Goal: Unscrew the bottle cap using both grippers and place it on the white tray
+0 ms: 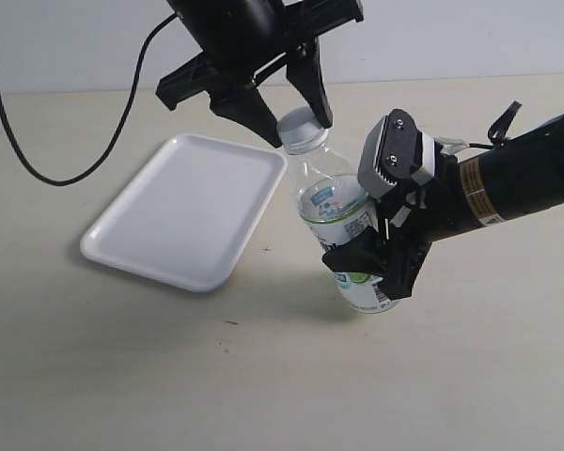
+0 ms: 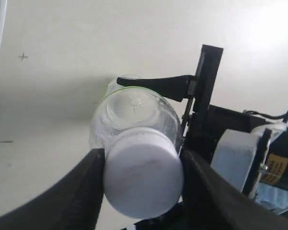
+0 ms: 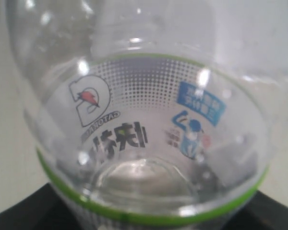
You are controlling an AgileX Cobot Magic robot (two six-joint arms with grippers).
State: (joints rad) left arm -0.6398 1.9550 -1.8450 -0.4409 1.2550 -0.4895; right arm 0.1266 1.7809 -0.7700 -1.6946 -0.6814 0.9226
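The clear bottle (image 1: 340,218) with its green-and-white label stands tilted on the table, held round its body by my right gripper (image 1: 381,249), which is shut on it. The white bottle cap (image 1: 301,125) sits on the neck. My all-black left gripper (image 1: 296,120) comes down from above and is shut on the cap. In the left wrist view the cap (image 2: 143,175) is pinched between both black fingers (image 2: 84,184), with the bottle (image 2: 134,112) below it. The right wrist view is filled by the bottle (image 3: 144,124). The white tray (image 1: 190,209) lies to the left of the bottle.
A black cable (image 1: 66,141) loops over the table at the back left, behind the tray. The right arm (image 1: 517,178) with its yellow band reaches in from the right edge. Bare beige tabletop (image 1: 169,376) lies in front.
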